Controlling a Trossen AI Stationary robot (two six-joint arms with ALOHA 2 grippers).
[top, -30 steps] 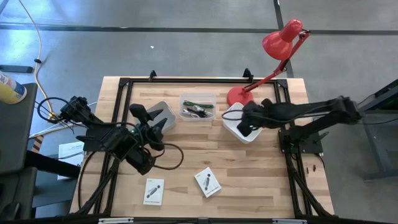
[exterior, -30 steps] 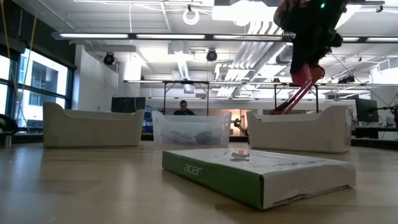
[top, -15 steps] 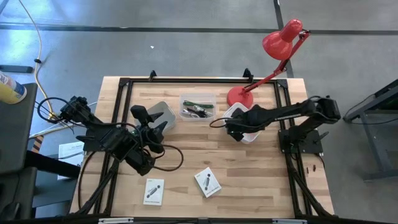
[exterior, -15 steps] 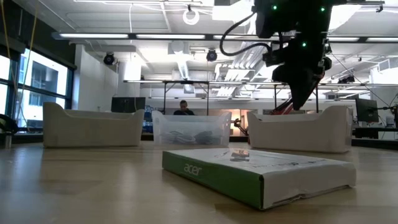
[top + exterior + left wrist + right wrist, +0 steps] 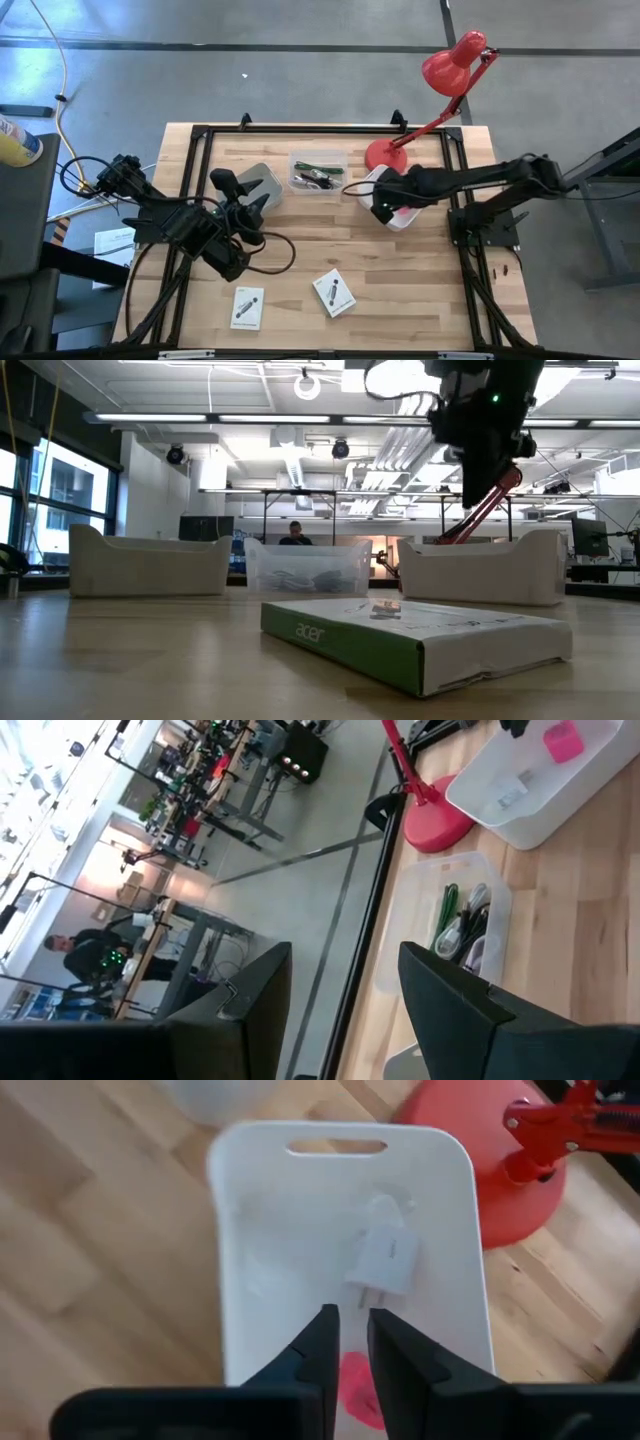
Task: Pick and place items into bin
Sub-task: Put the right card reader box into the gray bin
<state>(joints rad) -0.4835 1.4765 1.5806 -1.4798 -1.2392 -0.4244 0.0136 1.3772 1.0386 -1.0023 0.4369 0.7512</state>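
My right gripper (image 5: 384,207) hangs over the white bin (image 5: 408,220) at the table's right, fingers pointing down with a narrow gap (image 5: 350,1335), holding nothing. In that bin lie a small pink piece (image 5: 358,1385) and a small white square plug (image 5: 385,1260). The clear bin (image 5: 318,156) at the far middle holds a green coiled cable and other coiled cables (image 5: 476,925). Two flat white cards (image 5: 247,307) (image 5: 333,292) lie on the near part of the table. My left gripper (image 5: 242,195) is open and empty (image 5: 340,970), beside the pale bin (image 5: 264,180) at the left.
A red desk lamp (image 5: 440,85) stands with its base (image 5: 384,153) at the far right, close behind the white bin. A black frame (image 5: 300,129) runs around the tabletop. In the low view a card box (image 5: 415,640) lies in front of the three bins. Bare wood lies between cards and bins.
My right gripper has swung over the white bin toward the table's left edge and dipped, then come back a little toward the right and up. My left arm has kept still.
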